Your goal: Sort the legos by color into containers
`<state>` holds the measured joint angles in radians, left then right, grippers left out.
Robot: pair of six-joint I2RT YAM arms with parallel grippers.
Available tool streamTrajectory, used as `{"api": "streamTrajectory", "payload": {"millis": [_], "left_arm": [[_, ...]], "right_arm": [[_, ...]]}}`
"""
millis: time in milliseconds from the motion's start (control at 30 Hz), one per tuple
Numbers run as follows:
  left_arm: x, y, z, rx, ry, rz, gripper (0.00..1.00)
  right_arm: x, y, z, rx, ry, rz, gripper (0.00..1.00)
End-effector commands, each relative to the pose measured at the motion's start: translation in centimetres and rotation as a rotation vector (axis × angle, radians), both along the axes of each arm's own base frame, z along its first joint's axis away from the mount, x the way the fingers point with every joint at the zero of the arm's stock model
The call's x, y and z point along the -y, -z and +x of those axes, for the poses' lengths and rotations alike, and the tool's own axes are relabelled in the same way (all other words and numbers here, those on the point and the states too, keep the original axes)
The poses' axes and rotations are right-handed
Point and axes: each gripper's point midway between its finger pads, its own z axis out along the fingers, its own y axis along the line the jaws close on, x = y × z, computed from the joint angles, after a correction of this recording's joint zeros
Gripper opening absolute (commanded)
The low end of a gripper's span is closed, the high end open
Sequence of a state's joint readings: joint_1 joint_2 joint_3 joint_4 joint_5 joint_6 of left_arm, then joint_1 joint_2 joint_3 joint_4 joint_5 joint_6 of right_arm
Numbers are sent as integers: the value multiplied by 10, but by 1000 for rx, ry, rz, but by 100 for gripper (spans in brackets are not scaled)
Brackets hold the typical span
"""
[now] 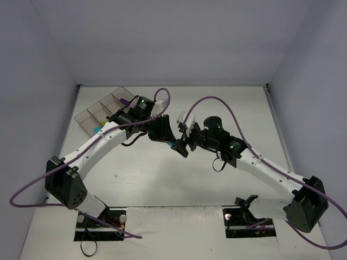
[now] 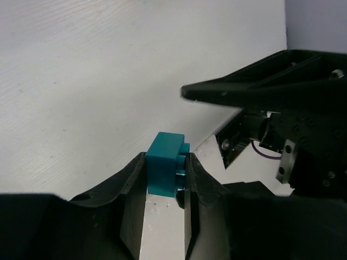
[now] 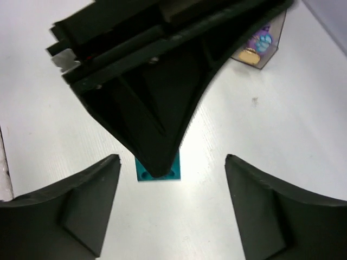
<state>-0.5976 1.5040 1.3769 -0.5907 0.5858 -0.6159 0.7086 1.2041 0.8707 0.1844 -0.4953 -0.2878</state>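
Seeing white bench (image 1: 162, 184), grey walls (image 1: 162, 38) round it. Over it, left arm (image 1: 103, 142) and right arm (image 1: 265, 169) angled inward, meeting tip to tip near mid-bench. At far left of bench, containers (image 1: 103, 111) in a diagonal row, well apart from the meeting point. Holding a few coloured bits: purple in the farthest bin, cyan-green at the nearest. One corner also caught in right wrist view, purple and cyan pieces inside. Left pincer (image 2: 166, 161) narrow, clamped on a cyan lego (image 2: 162, 176), pads on two opposite faces. Right pincer (image 3: 172, 162) wide, gripping nothing, straddling that lego and the left pincer's tip from the opposite side, touching neither. Lego is held well above bench.
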Motion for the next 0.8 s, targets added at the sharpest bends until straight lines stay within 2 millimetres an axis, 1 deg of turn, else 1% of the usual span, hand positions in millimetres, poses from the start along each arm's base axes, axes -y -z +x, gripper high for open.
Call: {"api": "streamTrajectory", "payload": {"millis": [0,67,100,133,167,200,233,267,300,333,367,400,467,500,533,567,600,633,667,700,733,767], "left_arm": [[-26,-6,16,71,-73,56,0],[-47,-3,28,94,-139,96,0],[-70,1,41,86,-213,120,0],[-87,6,49,83,-272,146,0],[-105,4,56,93,-331,161,0],[-135,7,69,88,-426,195,0],[-160,10,78,112,-506,256,0],[-180,9,83,121,-567,285,0],[-211,10,90,115,-655,321,0],[-228,10,95,117,-708,351,0],[-250,12,99,121,-779,404,0],[-266,13,102,119,-824,429,0],[-311,18,109,108,-955,492,0],[-320,20,113,104,-979,495,0],[-337,23,115,92,-1022,499,0],[-349,33,119,67,-1049,529,0],[-358,32,127,77,-1074,531,0],[-366,35,131,73,-1086,543,0],[-375,48,136,40,-1100,562,2],[-381,45,143,48,-1113,566,5],[-384,56,148,20,-1112,578,7],[-387,58,153,19,-1118,579,9]], "right_arm": [[0,-26,17,15,113,84,77],[6,-18,25,-28,193,74,80],[9,-14,28,-43,219,72,80],[15,-12,35,-49,277,69,81],[19,-11,39,-77,322,85,81],[22,-9,42,-91,352,90,82],[31,-7,51,-94,429,92,82],[35,-5,54,-102,468,92,82],[39,-1,56,-142,516,112,82],[46,3,60,-146,566,111,82],[51,6,63,-157,604,114,81],[55,12,63,-189,643,123,81],[68,17,69,-192,739,126,81],[73,22,71,-220,782,139,81],[79,28,72,-237,812,137,81],[84,32,74,-248,841,140,81],[89,36,75,-266,865,140,81],[95,42,77,-293,897,148,80],[98,45,78,-303,913,149,80],[101,49,78,-314,927,141,80],[105,53,80,-325,950,138,80],[106,54,80,-330,958,137,80]]}}
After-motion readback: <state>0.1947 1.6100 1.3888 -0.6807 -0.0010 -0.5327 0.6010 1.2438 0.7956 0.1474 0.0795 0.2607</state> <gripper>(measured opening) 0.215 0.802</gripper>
